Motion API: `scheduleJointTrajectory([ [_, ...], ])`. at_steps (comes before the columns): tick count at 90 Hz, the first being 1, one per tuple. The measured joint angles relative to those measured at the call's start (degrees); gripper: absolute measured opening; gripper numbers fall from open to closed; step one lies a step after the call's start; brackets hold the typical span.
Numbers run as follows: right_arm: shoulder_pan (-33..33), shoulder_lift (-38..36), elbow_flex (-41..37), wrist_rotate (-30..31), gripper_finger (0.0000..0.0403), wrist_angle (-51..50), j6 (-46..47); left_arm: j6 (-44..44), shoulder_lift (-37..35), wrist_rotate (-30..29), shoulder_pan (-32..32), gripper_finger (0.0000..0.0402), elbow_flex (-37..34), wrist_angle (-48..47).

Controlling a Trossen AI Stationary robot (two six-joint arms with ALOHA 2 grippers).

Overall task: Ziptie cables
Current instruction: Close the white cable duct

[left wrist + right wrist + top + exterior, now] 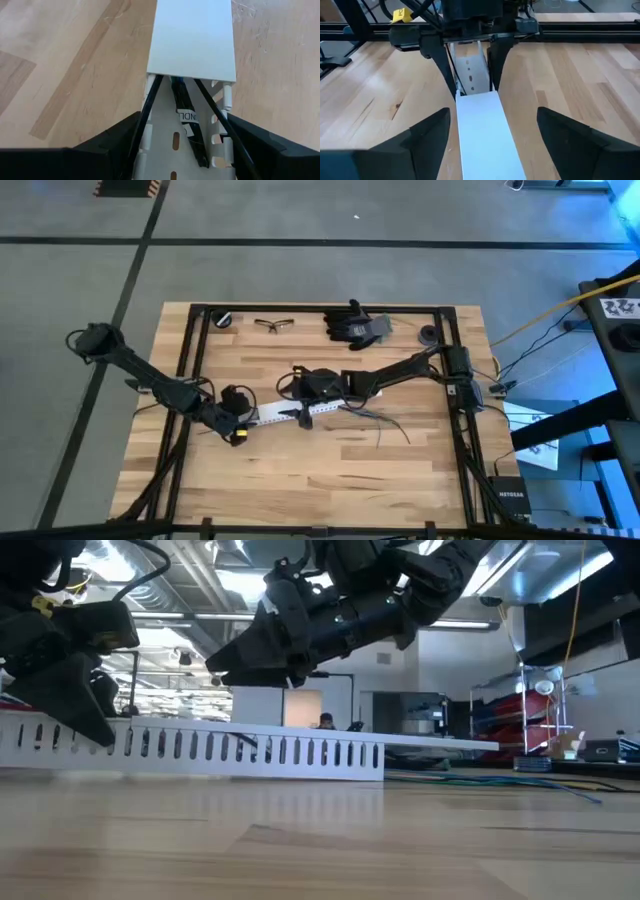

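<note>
Here, a long white slotted cable duct (285,414) lies flat near the middle of the wooden table (300,480), and everything else can be placed from it. The left gripper (243,424) sits at one end of the duct, and its two dark fingers (112,137) stand on either side of the duct's slotted walls, closed in against them (this shows best in the left wrist view). Inside the open part of the duct run the cables (190,125), thin and dark, and they slip under the smooth white lid (192,37) that covers the rest of the duct. One cable has a white label with black letters on it. The right gripper (303,413) hangs over the lid, farther along the duct from the left gripper, and its fingers (422,137) are spread wide on both sides of the lid without touching it. More thin cables (380,423) lie loose on the table just past the duct's other end, on the right arm's side. In the low view the duct's side shows as a long row of little slots (200,747). Well away from the duct, by the far edge of the table, lie a pair of black gloves (357,326), a pair of safety glasses (273,325), and a roll of black tape (223,319).
</note>
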Motion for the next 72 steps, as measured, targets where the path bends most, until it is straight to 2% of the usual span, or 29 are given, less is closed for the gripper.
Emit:
scheduleJointTrajectory([
  [53,0.0,0.0,0.0,0.0,0.0285,-2.2,-0.6,1.1,0.0,-0.2,0.0,0.0237,0.0,-0.1],
  [72,-0.1,0.0,0.0,2.3,0.0285,-1.0,-1.7,-1.2,0.0,-0.5,-0.4,0.0237,0.0,0.0],
])
